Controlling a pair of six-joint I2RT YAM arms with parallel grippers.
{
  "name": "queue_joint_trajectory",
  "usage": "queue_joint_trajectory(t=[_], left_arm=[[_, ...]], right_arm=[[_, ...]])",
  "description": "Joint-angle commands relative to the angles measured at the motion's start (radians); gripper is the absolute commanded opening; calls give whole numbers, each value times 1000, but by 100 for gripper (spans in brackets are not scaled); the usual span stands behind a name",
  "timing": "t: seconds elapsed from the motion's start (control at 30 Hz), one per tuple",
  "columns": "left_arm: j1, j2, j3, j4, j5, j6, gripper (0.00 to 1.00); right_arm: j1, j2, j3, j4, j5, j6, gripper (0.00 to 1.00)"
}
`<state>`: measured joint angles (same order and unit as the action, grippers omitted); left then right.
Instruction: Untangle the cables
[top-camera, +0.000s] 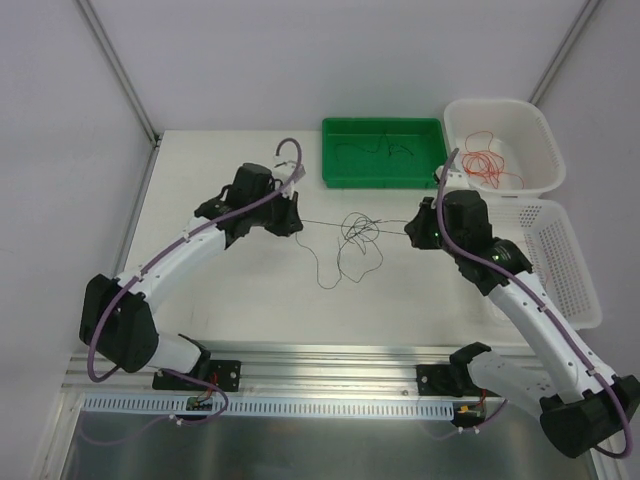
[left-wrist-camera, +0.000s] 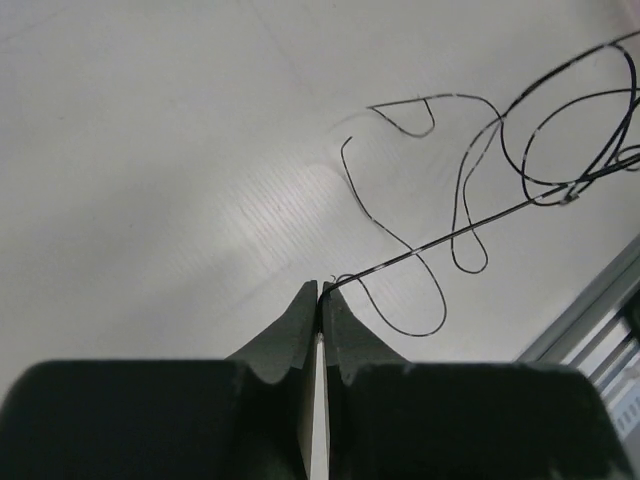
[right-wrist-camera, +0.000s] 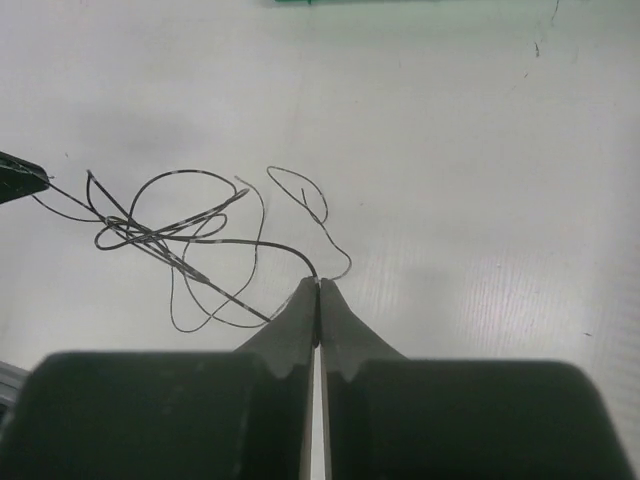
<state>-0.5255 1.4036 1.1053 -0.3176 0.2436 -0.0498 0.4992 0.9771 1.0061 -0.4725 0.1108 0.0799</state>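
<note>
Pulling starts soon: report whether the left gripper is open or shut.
Shut. The left gripper pinches the end of a taut black cable, fingertips together.

Your right gripper (right-wrist-camera: 318, 292) shows its two dark fingers pressed flat together, and a thin black strand curves straight into their tips. That strand belongs to the cables (right-wrist-camera: 165, 235), a loose knot of dark loops hanging above the white table (right-wrist-camera: 460, 160) to the left of the fingers. From the knot, one strand runs out to the dark tip of the left gripper (right-wrist-camera: 25, 178) at the left edge. A green sliver (right-wrist-camera: 350, 2) shows along the top edge.
</note>
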Motion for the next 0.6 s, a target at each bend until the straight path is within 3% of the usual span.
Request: queue_joint_trajectory(t=[0.0,0.2,0.37,0.43,0.47,0.57], left_arm=[[206,-52,25,-87,-164,-143,0],[511,-116,7,-92,-90,-286,0],[598,-144,4,-92,-66,-309,0],[596,-146,10,-90,-17,-300,0],[596,-143,10,-89,3,-298,0],[596,-127,14,-83,74,-295,0]], right_arm=[[-140,-100,-1,-72,84,27,1],[-292,-147,-26,-124,32,57,1],[-318,-121,-73,-111,-37,70,3],[-317,-92,-92,-77,-149,61,14],[-317,-77,-103,-69,-192,58,39],[-257,-28,-113,-40,-273,32,62]])
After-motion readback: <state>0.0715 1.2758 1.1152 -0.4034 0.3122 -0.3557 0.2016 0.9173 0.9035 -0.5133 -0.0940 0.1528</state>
